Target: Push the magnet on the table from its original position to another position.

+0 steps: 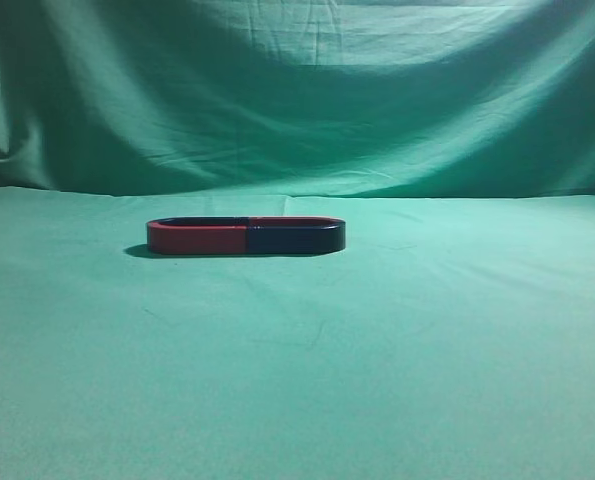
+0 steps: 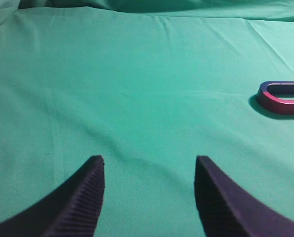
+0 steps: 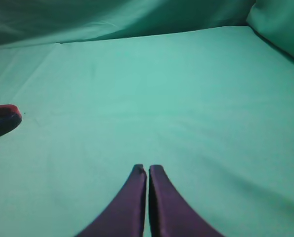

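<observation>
The magnet [image 1: 295,237], a flat U shape with its dark navy side toward the camera, lies on the table [image 1: 307,380] left of centre. It sits end to end with a red U-shaped magnet [image 1: 197,238], and together they form an oval. The navy magnet's curved end shows at the left edge of the right wrist view [image 3: 3,121]. The red magnet's curved end shows at the right edge of the left wrist view [image 2: 280,98]. My left gripper [image 2: 149,160] is open and empty, well short of the magnets. My right gripper [image 3: 147,168] is shut and empty, far from the navy magnet. Neither gripper shows in the exterior view.
Green cloth covers the table and rises as a backdrop [image 1: 297,90] behind the magnets. The cloth has slight wrinkles. A fold of the backdrop [image 3: 280,24] stands at the right wrist view's upper right.
</observation>
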You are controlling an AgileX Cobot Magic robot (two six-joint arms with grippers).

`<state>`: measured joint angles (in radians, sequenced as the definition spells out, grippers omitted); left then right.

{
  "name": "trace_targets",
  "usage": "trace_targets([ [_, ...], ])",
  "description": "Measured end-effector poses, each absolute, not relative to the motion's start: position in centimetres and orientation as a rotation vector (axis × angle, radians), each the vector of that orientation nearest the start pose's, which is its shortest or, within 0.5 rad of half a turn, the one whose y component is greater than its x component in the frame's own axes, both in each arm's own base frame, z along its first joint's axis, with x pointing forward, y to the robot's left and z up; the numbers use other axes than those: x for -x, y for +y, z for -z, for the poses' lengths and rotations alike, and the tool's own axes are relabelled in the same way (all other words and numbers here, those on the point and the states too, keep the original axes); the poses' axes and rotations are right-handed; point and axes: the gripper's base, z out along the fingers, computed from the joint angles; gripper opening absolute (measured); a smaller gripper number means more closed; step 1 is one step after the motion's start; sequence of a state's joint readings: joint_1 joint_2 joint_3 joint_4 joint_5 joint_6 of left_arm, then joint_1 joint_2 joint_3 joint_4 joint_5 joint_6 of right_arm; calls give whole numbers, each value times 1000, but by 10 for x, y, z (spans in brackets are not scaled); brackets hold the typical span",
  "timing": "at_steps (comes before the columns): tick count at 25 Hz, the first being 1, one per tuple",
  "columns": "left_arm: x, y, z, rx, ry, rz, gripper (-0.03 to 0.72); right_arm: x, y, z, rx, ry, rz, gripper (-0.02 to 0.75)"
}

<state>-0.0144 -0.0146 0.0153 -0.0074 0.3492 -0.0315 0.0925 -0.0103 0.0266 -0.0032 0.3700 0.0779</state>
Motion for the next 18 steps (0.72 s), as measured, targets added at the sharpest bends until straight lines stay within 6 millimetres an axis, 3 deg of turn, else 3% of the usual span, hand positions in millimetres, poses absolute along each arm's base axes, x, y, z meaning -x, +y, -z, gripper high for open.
trace_targets([
  [18, -53, -1, -177, 20, 1833, 39, 372, -52, 5, -171, 15, 1879, -115, 0],
])
